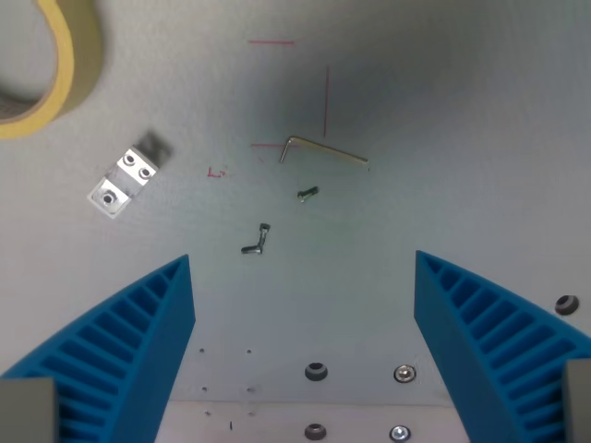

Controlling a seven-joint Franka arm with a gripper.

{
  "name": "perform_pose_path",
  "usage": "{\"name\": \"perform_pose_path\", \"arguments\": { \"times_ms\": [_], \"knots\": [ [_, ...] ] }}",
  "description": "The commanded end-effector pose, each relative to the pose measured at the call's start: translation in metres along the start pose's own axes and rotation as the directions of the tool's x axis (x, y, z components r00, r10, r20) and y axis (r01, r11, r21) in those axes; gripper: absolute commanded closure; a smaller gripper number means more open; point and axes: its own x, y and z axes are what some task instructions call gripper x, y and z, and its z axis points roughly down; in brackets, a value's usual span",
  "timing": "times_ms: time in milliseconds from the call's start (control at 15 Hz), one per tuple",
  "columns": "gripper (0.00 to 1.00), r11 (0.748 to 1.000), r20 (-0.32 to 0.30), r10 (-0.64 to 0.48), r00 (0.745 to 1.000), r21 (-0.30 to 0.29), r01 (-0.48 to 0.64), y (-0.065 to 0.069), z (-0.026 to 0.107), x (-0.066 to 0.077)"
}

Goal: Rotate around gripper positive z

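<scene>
My gripper (303, 263) looks straight down at a pale grey table (443, 120). Its two blue ribbed fingers (129, 351) stand wide apart at the bottom left and bottom right, open, with nothing between them. Above the gap lie a small bent screw piece (257, 240) and a short screw (307, 193). Farther up rests a hex key (323, 150), its short leg toward the wrist view's left. Thin red lines (325, 88) are drawn on the table near it.
A roll of yellow tape (51, 65) sits in the top left corner, partly cut off. A small metal bracket (125, 182) with screw holes lies at the left. Bolt heads (316, 372) dot the table along the bottom, one more (566, 305) at the right.
</scene>
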Motion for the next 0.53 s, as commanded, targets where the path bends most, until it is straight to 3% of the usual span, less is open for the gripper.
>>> {"name": "perform_pose_path", "arguments": {
  "times_ms": [67,533],
  "knots": [
    [0.00,0.989,-0.005,0.151,0.989,0.000,-0.151,0.0001,-0.0024,0.0001],
    [0.00,0.970,-0.005,0.242,0.970,0.001,-0.242,0.0001,-0.0024,0.0001]
  ]
}}
